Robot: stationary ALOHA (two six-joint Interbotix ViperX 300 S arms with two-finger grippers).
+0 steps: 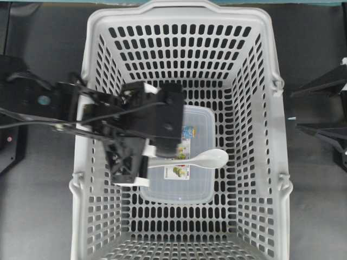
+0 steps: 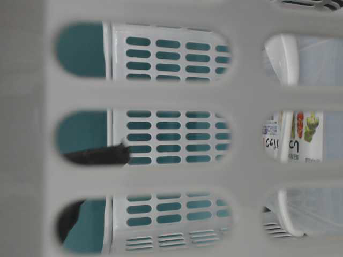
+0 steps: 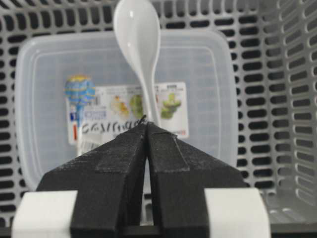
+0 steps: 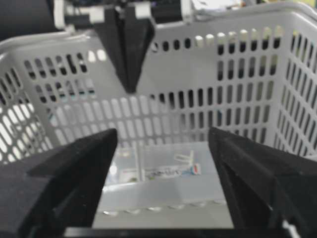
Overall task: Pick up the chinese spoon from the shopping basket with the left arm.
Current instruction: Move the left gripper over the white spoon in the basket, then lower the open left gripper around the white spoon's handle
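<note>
left pincer [image 3: 147,130] pinching the chinese spoon [image 3: 139,44] above shopping basket [image 3: 287,99], dark tabletop [image 1: 49,49] around.

Even, bright lighting, soft shadows, table-level view blurred by near basket wall [image 2: 161,96], spoon [image 3: 137,29] glossy

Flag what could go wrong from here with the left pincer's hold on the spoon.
The left pincer is shut on only the tip of the chinese spoon handle, so the glossy spoon may pivot or slip. If it drops, it would likely land on the clear container beneath it. Lifting out, its bowl could catch the shopping basket wall.
</note>
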